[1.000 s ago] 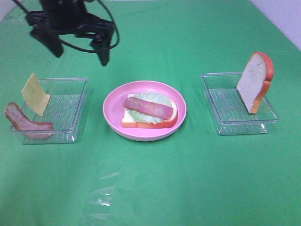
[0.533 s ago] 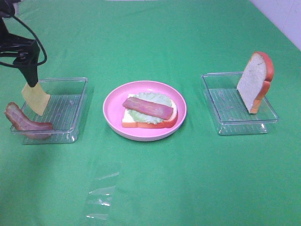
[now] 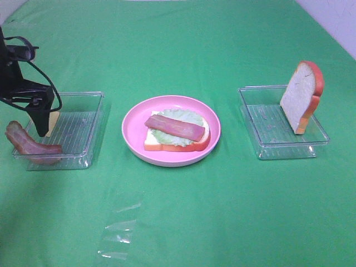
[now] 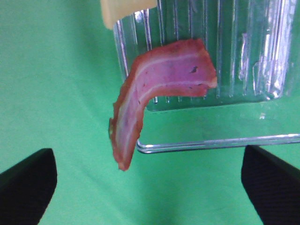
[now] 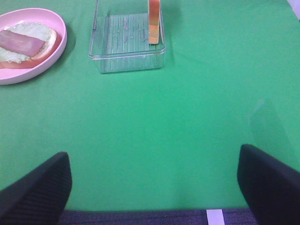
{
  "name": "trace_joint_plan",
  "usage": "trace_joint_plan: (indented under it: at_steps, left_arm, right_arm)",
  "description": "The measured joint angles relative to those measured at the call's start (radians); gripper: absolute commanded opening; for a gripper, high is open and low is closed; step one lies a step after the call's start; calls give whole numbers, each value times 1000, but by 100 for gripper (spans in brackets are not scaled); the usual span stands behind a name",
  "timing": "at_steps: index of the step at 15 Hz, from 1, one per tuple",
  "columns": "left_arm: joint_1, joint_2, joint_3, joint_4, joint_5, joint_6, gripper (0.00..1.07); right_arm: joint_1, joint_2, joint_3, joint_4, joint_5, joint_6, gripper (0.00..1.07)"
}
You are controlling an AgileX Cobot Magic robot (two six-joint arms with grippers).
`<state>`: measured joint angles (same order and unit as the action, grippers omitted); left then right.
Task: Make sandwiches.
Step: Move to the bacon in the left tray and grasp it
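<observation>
**Left tray** (image 3: pixel 83 119): a loose bacon strip (image 3: pixel 28 146) hung over its near left corner. A cheese slice (image 4: pixel 126 10) stood at its left wall, largely hidden by your left jaws, which were spread wide and held nothing.

**Pink plate** (image 3: pixel 133 139), mid-table (image 3: pixel 183 222): the sandwich (image 3: pixel 177 133) lay here as one bread slice, lettuce and bacon on top.

**Right tray** (image 3: pixel 267 133): a second bread slice (image 3: pixel 300 94) stood on edge at its far right side.

Your right jaws, also spread wide, held nothing.
</observation>
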<state>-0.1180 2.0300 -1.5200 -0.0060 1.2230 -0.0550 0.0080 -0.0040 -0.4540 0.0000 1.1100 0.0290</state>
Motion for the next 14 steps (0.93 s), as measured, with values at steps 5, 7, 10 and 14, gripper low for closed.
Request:
trace_joint_plan:
  at_steps: [5,7,10,14]
  left_arm:
    - [0,57,0,-1,0,2,98]
    - [0,57,0,-1,0,5,92]
    - [0,57,0,-2,-2,10,75]
    - [12,57,0,-3,-24,-5,74]
  right_arm:
    - [0,0,0,0,0,0,92]
    - [0,0,0,0,0,0,92]
    - [0,0,0,0,0,0,92]
    - [0,0,0,0,0,0,92]
